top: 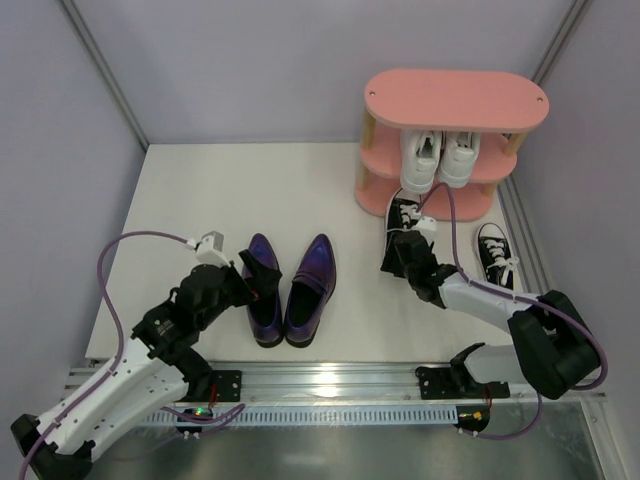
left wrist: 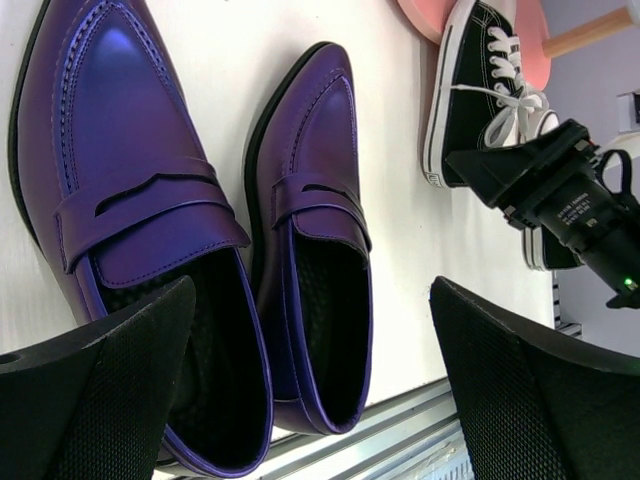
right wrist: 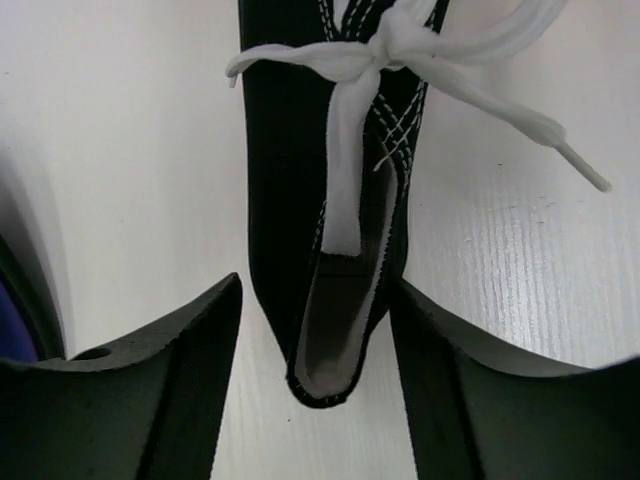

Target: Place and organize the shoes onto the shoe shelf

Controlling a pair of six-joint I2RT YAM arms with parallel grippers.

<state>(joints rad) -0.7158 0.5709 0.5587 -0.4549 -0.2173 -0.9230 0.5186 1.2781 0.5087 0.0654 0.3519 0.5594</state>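
On the white table [top: 200,200], the pink shoe shelf [top: 455,98] with 2 white sneakers [top: 440,155] on its middle tier stands just beyond the right claw [right wrist: 315,290], whose jaws flank the heel of a black canvas sneaker [right wrist: 290,150], pinching or not I cannot tell, its toe cut off, while the left claw [left wrist: 312,290] gapes wide over 2 glossy purple loafers [left wrist: 120,180].

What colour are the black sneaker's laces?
White laces on the black sneaker; clearest in the right wrist view.

table [top: 200,200]: white, matte | rail [top: 330,378]: metal, along near edge | walls [top: 250,60]: pale grey
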